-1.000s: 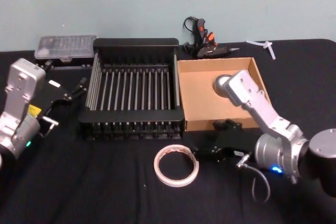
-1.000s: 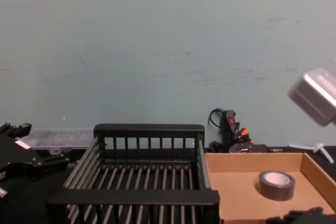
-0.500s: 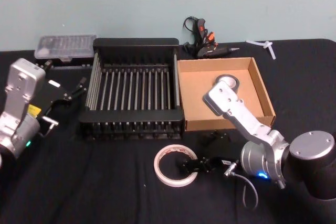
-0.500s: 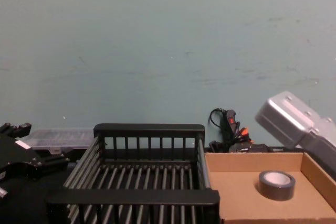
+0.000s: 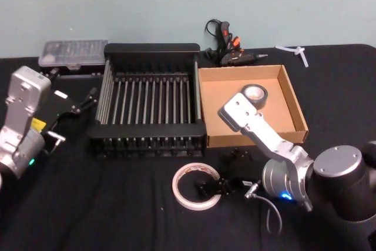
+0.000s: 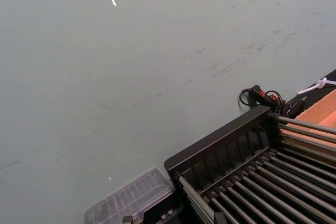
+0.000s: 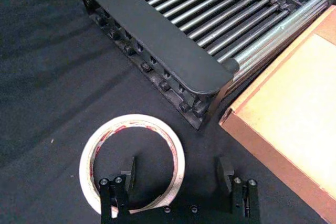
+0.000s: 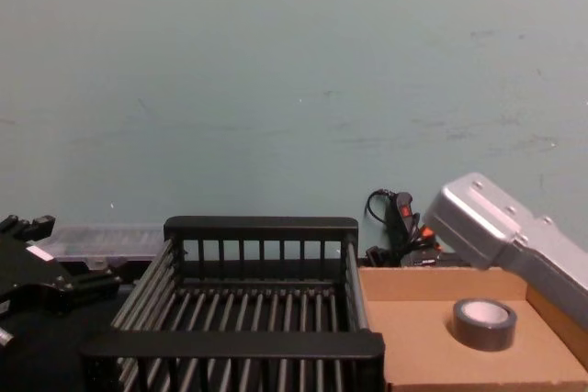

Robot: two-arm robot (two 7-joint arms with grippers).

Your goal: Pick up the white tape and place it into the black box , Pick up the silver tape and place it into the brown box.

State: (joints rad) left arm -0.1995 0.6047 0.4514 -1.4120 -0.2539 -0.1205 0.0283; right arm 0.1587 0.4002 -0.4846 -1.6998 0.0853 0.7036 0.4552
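In front of the black box: right gripper over the white tape.
Its claw is spread wide, straddling the ring's near rim, grasping nothing.

Surface: black cloth, matt, faintly creased. Black box: matt black plastic rims; floor bars smooth with a dull metallic sheen. Brown box: plain tan cardboard, matt, unprinted. White tape: thin cream ring, smooth, slight gloss; red-orange print on inner core. Silver tape: dull grey-silver, pale core. Right gripper: matt black fingers.
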